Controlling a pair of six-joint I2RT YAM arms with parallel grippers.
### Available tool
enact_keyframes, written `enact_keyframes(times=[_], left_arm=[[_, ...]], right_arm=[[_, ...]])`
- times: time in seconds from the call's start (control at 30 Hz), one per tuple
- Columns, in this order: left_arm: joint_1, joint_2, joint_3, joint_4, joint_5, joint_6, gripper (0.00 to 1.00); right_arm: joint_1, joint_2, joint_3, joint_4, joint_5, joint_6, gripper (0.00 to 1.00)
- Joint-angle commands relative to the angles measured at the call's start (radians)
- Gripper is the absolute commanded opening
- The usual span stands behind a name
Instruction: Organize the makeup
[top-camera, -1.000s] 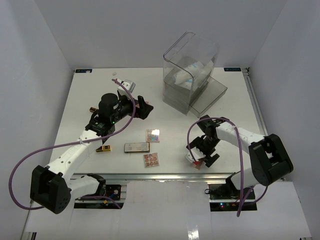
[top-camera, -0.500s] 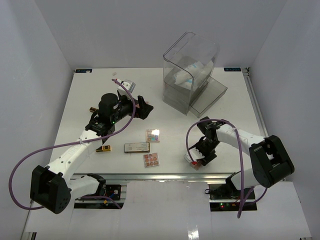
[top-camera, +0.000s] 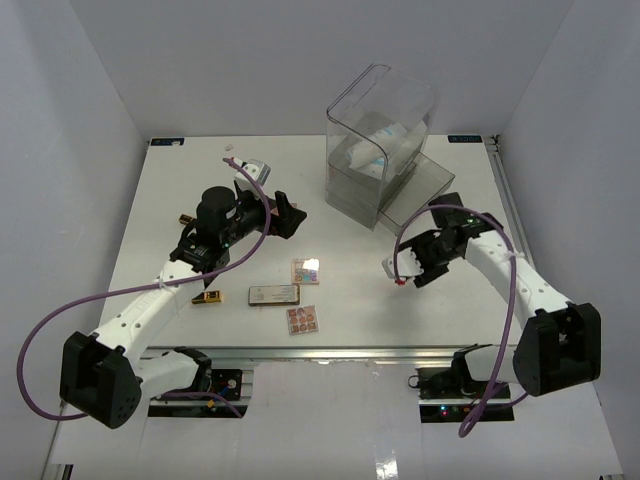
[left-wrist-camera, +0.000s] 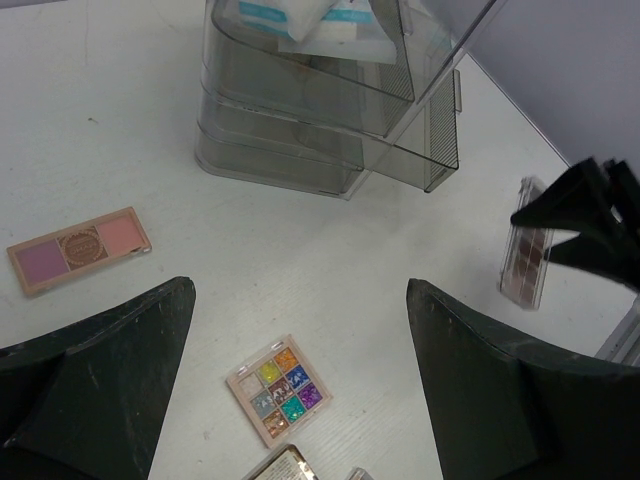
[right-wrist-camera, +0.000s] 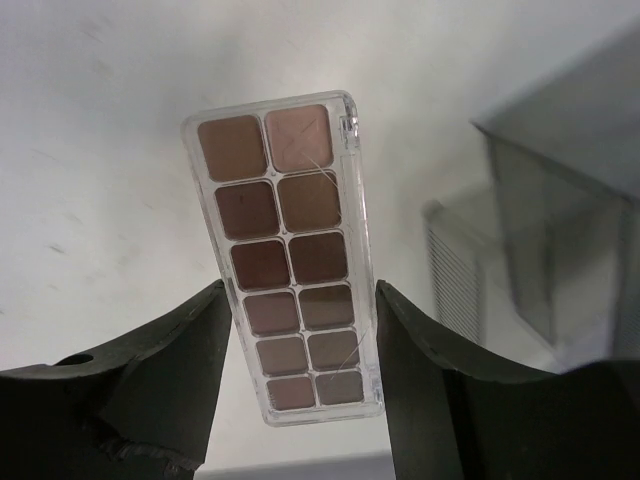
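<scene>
My right gripper (right-wrist-camera: 300, 330) is shut on a long clear eyeshadow palette (right-wrist-camera: 285, 260) with brown pans, held off the table just in front of the box's open drawer (top-camera: 420, 190); the left wrist view shows the palette (top-camera: 393, 268) at the fingers. My left gripper (top-camera: 285, 215) hangs open and empty over the table's left-middle. Below it lie a colourful square palette (left-wrist-camera: 278, 388), a grey compact (top-camera: 274, 294), a round-pan palette (top-camera: 303, 319) and a black-gold tube (top-camera: 208, 297). A pink palette (left-wrist-camera: 80, 248) lies apart. White-and-blue packets (left-wrist-camera: 300, 15) sit in the box's top.
The tall clear drawer box (top-camera: 380, 140) stands at the back right, one lower drawer (left-wrist-camera: 440, 130) pulled out toward my right arm. The table's near edge (top-camera: 350, 348) runs just below the loose items.
My right gripper closed on the brown palette at the near edge, lifted it and carried it back and right toward the box. The left arm stayed still.
</scene>
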Motion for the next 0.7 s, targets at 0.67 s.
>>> enact_keyframes(times=[0.67], left_arm=[[0.016,-0.031,-0.001,0.011,0.006,-0.001,0.98]], right_arm=[[-0.070,0.262,0.291,0.480,0.089,0.009,0.37]])
